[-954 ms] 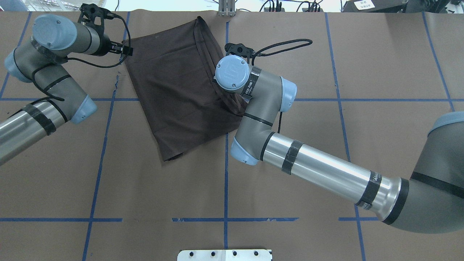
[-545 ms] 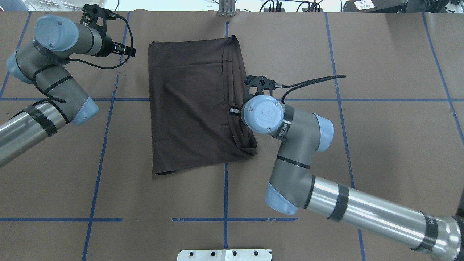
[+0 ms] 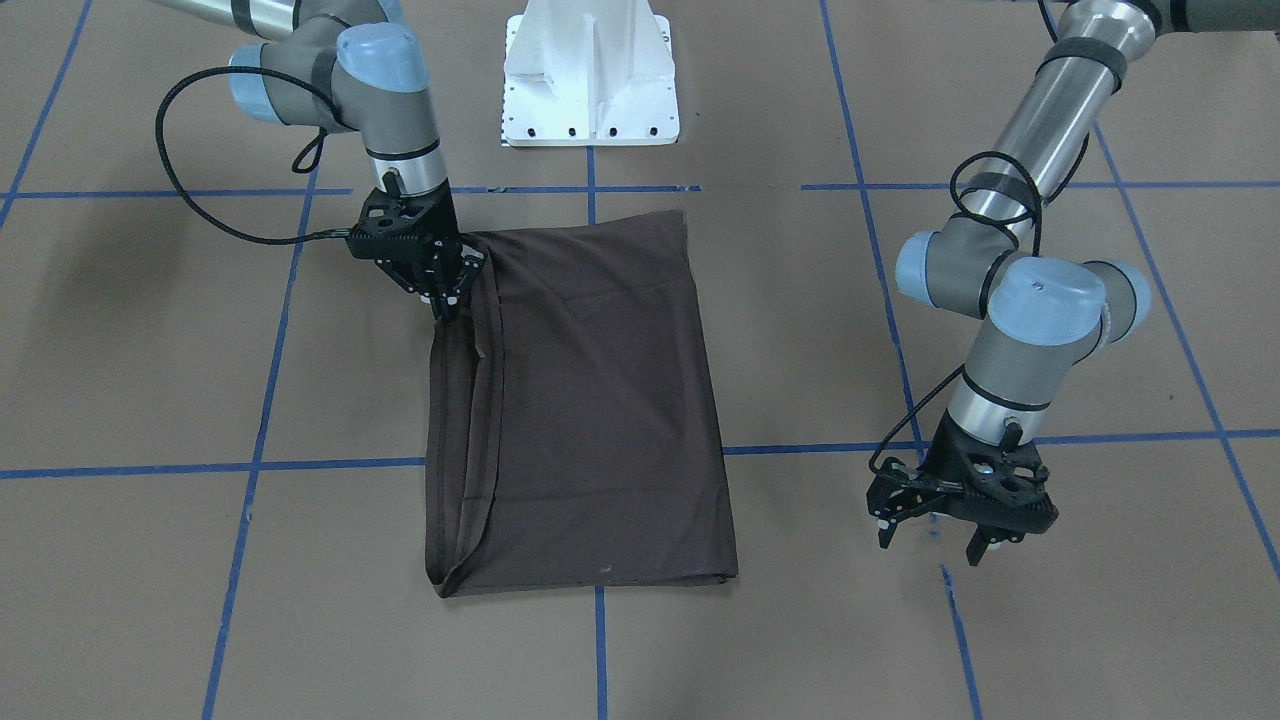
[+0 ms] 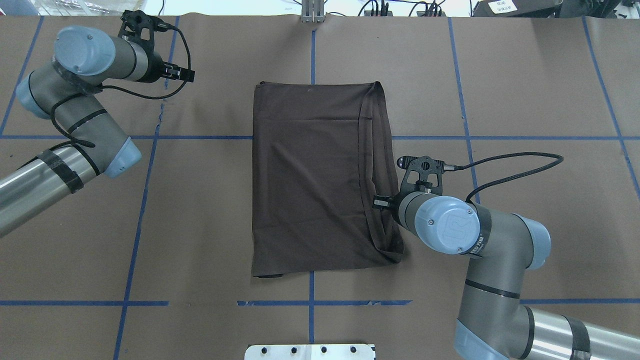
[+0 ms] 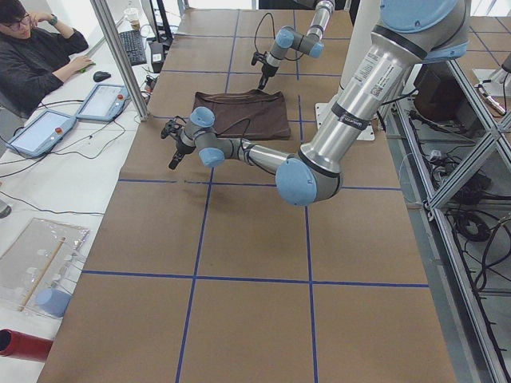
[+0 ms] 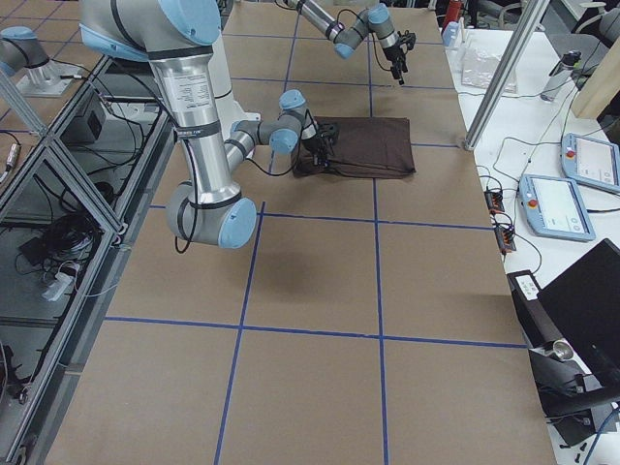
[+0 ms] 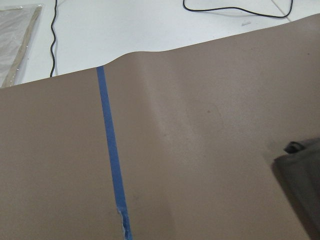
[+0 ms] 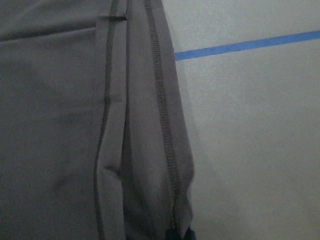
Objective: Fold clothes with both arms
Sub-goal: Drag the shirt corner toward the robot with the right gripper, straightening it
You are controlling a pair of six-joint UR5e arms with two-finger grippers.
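T-shirt [image 3: 600, 400] | front: left claw [image 3: 930, 542] spread, right claw [image 3: 442, 300] pinching it | overhead: unclear

The folded shirt [image 4: 310, 175] lies flat on the bench [image 4: 200, 225], whose bare brown surface runs along its left, far and near edges. The right edge is crowded: the right arm [image 4: 450, 225] stands just beside it, the right gripper [image 3: 440, 290] pinched on that edge. The left gripper [image 3: 935, 535], jaws apart, hangs over bare bench off the far left corner; a white pedestal [image 3: 590, 70] stands beyond the near edge.
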